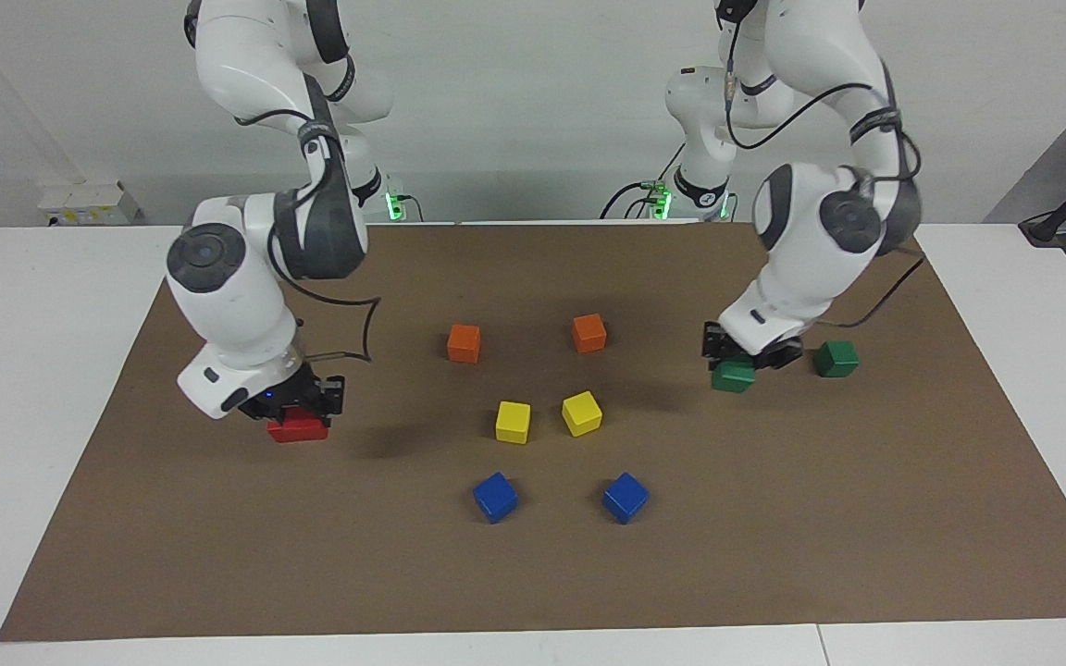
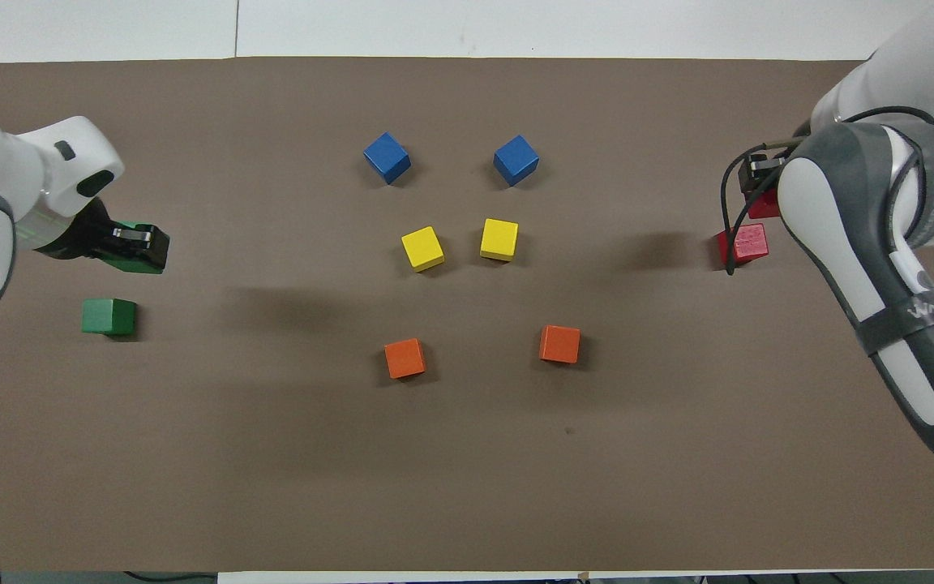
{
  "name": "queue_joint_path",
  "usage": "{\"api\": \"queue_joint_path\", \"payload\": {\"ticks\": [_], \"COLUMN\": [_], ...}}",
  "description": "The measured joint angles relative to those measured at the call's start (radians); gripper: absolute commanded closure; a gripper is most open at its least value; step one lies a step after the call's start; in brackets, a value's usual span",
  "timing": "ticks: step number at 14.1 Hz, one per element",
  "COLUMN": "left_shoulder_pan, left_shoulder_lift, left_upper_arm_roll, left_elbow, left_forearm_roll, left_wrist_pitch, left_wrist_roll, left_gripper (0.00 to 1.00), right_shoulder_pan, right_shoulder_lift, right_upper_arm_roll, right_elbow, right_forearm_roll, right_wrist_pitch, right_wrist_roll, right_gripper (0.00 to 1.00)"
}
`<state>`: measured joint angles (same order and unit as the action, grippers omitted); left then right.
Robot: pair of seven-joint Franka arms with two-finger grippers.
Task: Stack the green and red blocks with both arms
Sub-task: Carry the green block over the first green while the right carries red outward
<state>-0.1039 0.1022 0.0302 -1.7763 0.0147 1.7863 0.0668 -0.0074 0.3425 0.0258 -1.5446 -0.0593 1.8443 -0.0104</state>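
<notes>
Both arms are up above the table at their own ends, left hand (image 1: 744,356) clamped on a green block (image 1: 734,376) beside its twin (image 1: 836,359), right hand (image 1: 303,400) gripping a red block (image 1: 298,428), presumably to stack.

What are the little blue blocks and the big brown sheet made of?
The two small blue cubes look like painted wood or hard plastic: smooth, slightly shiny faces, crisp edges. The big flat brown sheet looks like matte paper or thin card: dull, no shine.
</notes>
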Motion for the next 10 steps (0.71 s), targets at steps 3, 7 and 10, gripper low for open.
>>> {"api": "queue_joint_path", "payload": {"ticks": [3, 7, 10], "left_shoulder_pan": [0.085, 0.198, 0.225], "left_shoulder_lift": [-0.016, -0.026, -0.051], "left_upper_arm_roll": [-0.001, -0.001, -0.003], "left_elbow": [-0.069, -0.150, -0.264], "left_forearm_roll": [0.037, 0.039, 0.039], "left_wrist_pitch": [0.001, 0.109, 0.270], "left_wrist_roll": [0.061, 0.139, 0.149], "left_gripper": [1.00, 1.00, 1.00], "right_shoulder_pan": [-0.050, -0.065, -0.061], "right_shoulder_lift": [-0.048, -0.068, -0.076], "right_upper_arm_roll": [0.000, 0.001, 0.012], "right_elbow": [-0.140, -0.261, -0.280], "right_forearm_roll": [0.001, 0.001, 0.001], "right_wrist_pitch": [0.120, 0.285, 0.314], "right_wrist_roll": [-0.015, -0.015, -0.015], "right_gripper": [1.00, 1.00, 1.00]}}
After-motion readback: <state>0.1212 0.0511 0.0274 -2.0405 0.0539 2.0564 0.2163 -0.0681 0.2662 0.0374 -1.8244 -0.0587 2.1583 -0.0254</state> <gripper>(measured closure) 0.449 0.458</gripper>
